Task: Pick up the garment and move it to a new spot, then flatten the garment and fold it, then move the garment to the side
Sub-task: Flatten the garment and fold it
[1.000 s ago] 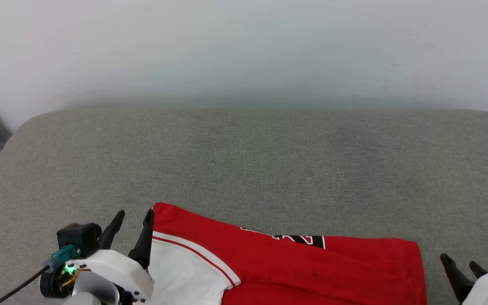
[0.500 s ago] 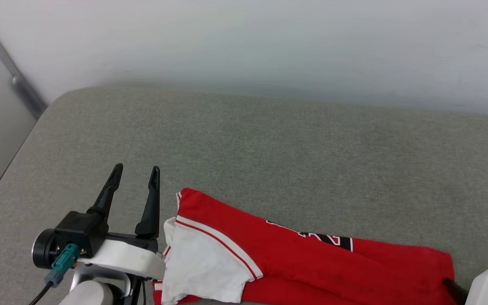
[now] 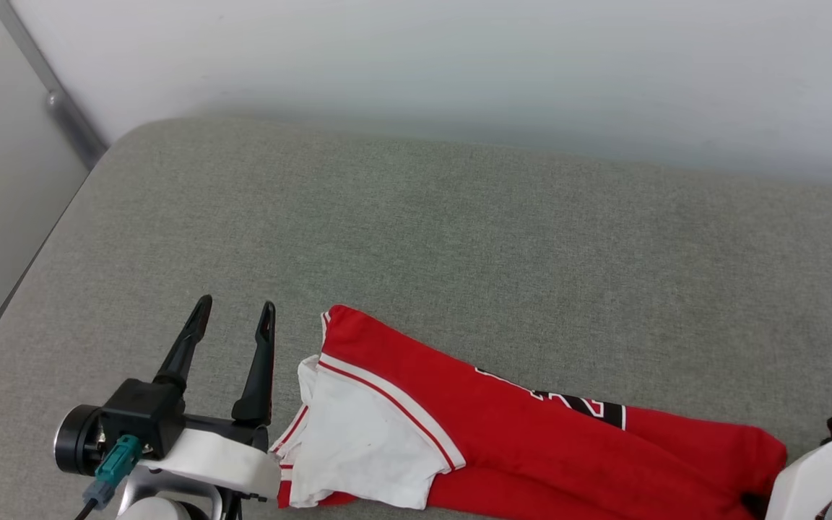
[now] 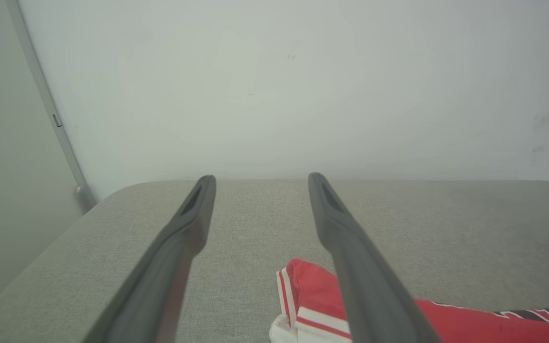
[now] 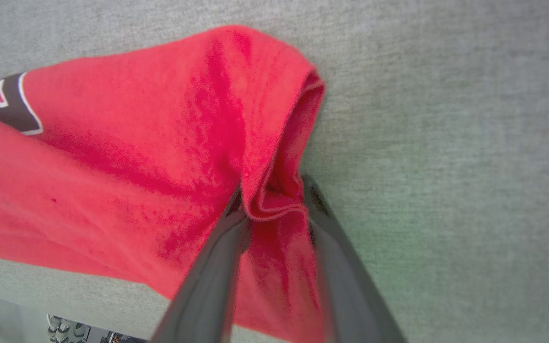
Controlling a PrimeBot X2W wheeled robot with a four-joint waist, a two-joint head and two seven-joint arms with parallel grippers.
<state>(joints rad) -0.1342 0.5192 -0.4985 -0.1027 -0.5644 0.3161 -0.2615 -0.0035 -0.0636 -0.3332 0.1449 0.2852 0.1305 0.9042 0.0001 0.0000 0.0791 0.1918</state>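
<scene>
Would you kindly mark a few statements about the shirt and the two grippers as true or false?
1. The left gripper is open, with nothing between its fingers. True.
2. The shirt is blue. False: it is red, with a white sleeve.
3. The right gripper has a fold of the shirt between its fingers. True.
4. The shirt hangs in the air. False: it lies on the grey cushion.
</scene>
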